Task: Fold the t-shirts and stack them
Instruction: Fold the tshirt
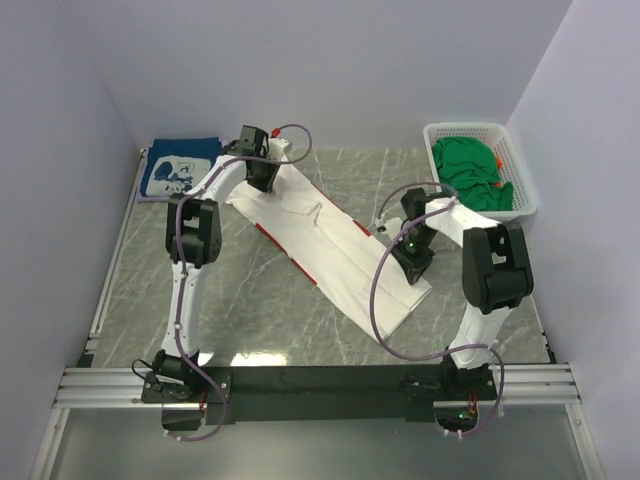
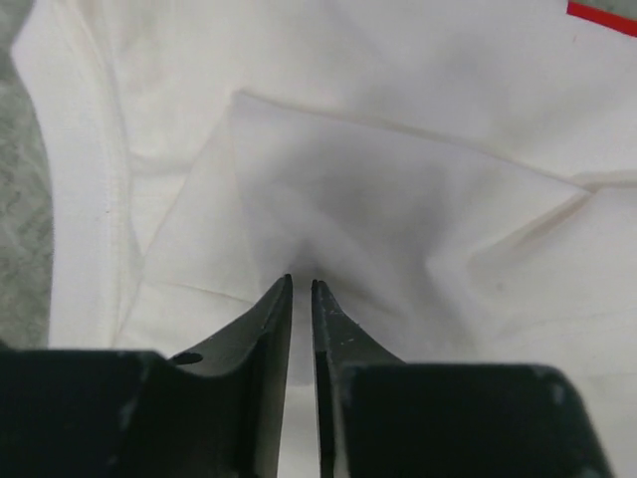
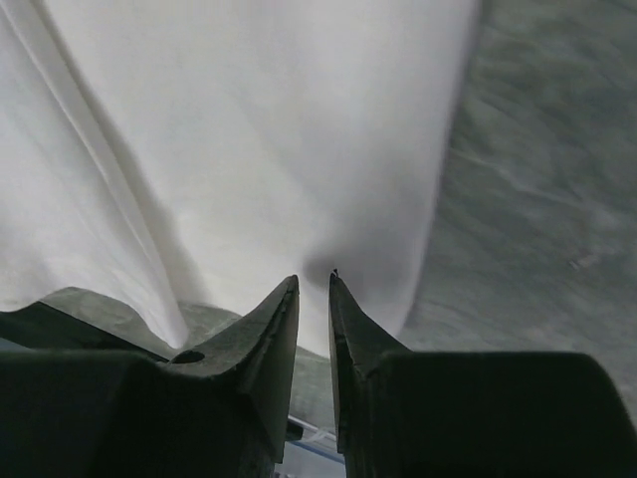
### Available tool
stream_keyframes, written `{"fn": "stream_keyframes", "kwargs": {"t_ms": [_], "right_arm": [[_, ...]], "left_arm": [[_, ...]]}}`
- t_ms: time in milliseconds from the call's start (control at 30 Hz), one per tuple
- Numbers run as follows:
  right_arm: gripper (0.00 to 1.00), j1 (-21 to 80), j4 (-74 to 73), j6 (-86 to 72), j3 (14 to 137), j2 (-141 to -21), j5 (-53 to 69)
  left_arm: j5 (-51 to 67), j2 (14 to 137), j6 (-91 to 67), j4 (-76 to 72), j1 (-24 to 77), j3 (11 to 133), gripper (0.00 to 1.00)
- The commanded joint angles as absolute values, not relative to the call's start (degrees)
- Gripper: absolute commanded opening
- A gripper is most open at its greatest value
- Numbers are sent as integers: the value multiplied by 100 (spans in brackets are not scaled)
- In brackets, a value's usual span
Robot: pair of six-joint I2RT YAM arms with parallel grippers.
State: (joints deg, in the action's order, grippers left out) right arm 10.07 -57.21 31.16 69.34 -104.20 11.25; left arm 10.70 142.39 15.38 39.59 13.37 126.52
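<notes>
Right, I'm looking at the grey marble table (image 1: pixel 250 300), and the white t-shirt (image 1: pixel 330 245) is lying across its middle as a long folded strip, running diagonally from far left to near right. The white basket (image 1: pixel 470 128) is sitting at the far right corner, holding the green t-shirts (image 1: pixel 468 170). The navy t-shirt (image 1: pixel 180 172) is lying folded at the far left corner. My left gripper (image 2: pixel 302 284) is just over the strip's far-left end, slightly open and empty, and my right gripper (image 3: pixel 315 279) is just over the near-right end, also slightly open and empty
</notes>
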Motion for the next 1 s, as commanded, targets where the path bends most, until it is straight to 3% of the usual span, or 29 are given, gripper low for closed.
{"fn": "stream_keyframes", "kwargs": {"t_ms": [0,133,300,567,733,967], "right_arm": [[26,1370,-5502,3085,6777,-10625,1151],[26,1774,-5493,3032,6627,-10758,1283],[25,2030,-5590,3006,6364,-10723,1476],[26,3163,-5572,2672,6082,-10573,2433],[25,3840,-5722,2514,6319,-10530,3417],[28,3754,-6012,2742,6662,-10248,3771]], "left_arm": [[1143,13136,1723,3071,1301,12123,20],[1361,12183,1407,2672,1196,10875,22],[1793,11629,678,2944,993,10284,21],[2328,11803,44,3322,1019,9721,6],[2321,12111,-308,3437,1177,9633,7],[1908,12787,-230,3593,1371,10062,6]]}}
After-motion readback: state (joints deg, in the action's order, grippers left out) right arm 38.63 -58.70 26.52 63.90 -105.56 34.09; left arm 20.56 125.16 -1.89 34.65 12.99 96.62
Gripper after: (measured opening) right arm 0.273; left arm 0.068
